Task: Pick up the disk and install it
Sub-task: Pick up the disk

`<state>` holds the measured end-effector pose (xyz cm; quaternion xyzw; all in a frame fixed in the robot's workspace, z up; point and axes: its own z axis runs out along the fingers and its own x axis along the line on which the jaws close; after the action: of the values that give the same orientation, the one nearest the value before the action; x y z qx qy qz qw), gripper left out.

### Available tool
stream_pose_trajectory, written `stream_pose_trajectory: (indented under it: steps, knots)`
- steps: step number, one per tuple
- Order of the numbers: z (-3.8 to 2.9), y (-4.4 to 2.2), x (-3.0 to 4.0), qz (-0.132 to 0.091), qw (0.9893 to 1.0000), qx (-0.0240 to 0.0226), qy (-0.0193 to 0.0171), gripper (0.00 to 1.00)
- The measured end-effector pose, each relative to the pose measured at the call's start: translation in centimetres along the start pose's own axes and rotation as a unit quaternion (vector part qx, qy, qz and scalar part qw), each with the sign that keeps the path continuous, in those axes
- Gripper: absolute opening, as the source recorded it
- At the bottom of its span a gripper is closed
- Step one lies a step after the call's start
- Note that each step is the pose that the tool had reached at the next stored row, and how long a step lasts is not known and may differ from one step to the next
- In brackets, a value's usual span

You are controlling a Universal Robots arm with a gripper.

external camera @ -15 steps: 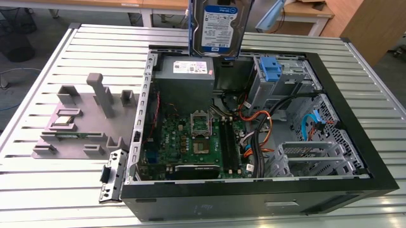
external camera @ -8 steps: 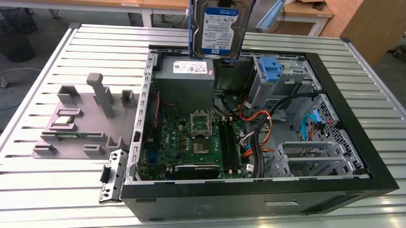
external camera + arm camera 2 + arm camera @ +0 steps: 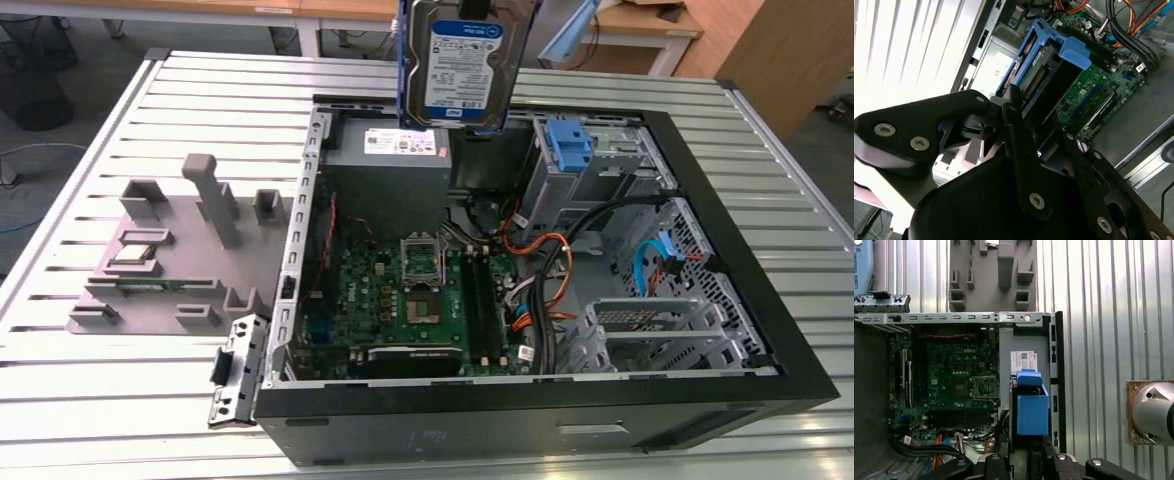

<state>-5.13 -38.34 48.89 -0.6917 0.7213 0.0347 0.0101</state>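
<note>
The disk [image 3: 467,65] hung upright, label toward the exterior view, above the open computer case [image 3: 534,415], over the corner holding the grey power supply [image 3: 380,180]. The gripper [image 3: 1027,455] pinched it between its jaws. A grey fixture [image 3: 174,250] lay beside the case.

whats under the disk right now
The disk hangs over the open computer case; beneath it sits the grey power supply, partly hidden by the disk.

The disk [image 3: 465,60] hangs upright above the power supply [image 3: 383,178] inside the case [image 3: 534,425]; a holder block [image 3: 160,270] lies at the exterior view's left.
</note>
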Motion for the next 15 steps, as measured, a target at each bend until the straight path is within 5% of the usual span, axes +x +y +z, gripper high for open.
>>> stream_pose_trajectory:
  steps: [15]
  knots:
    - [0.00, -0.08, 0.79, 0.000, 1.0000, 0.0000, -0.0006, 0.35]
